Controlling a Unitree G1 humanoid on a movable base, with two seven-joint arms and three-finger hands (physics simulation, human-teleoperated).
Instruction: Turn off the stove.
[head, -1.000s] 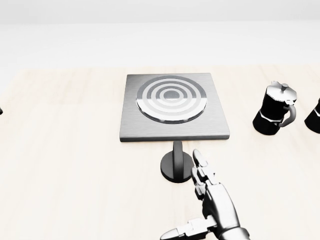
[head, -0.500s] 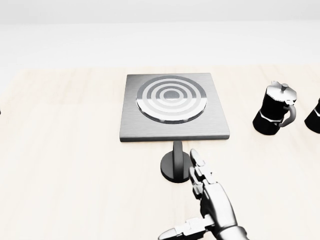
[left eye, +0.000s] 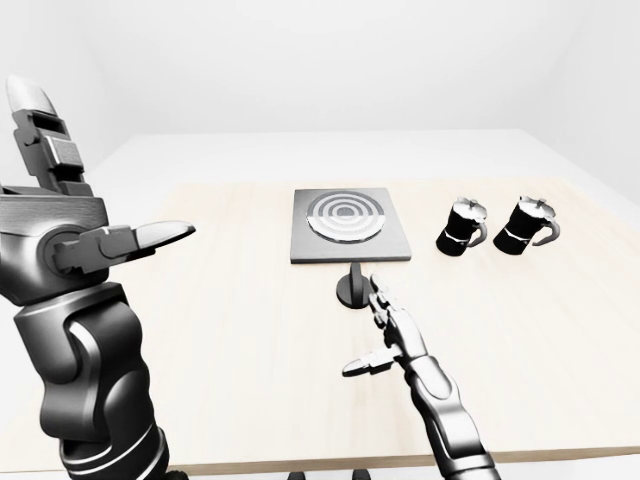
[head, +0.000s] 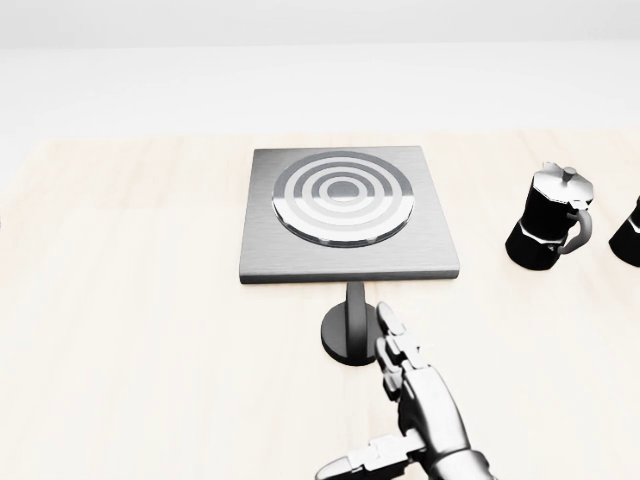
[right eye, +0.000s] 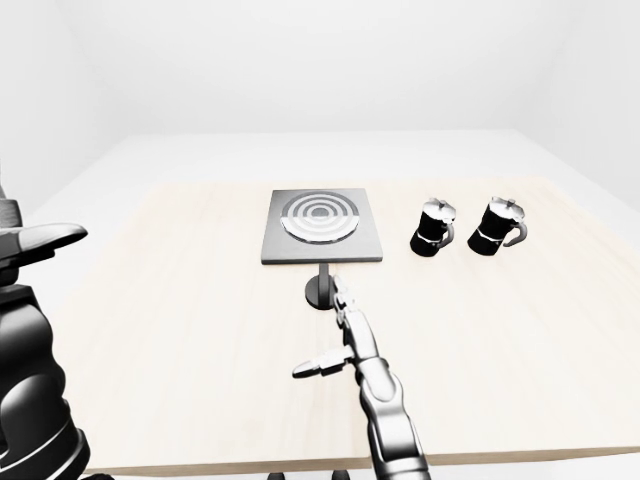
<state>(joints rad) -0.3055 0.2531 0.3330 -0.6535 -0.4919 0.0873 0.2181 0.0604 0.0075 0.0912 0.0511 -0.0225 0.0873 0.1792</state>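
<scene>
Stove (head: 348, 214): square brushed-metal plate lying flat on the wooden table (head: 140, 330), round burner with concentric grey rings centred on it. Knob (head: 352, 330): dark round disc with upright bar handle, just below the plate's bottom edge in the head view.

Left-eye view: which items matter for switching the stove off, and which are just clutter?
Job:
- stove, square plate with ring burner
- stove knob, dark, on the near edge
- right hand, fingers open, tips at the knob

Lying about:
- two moka pots, right of the stove
- left hand, raised, open, away from the table
</scene>
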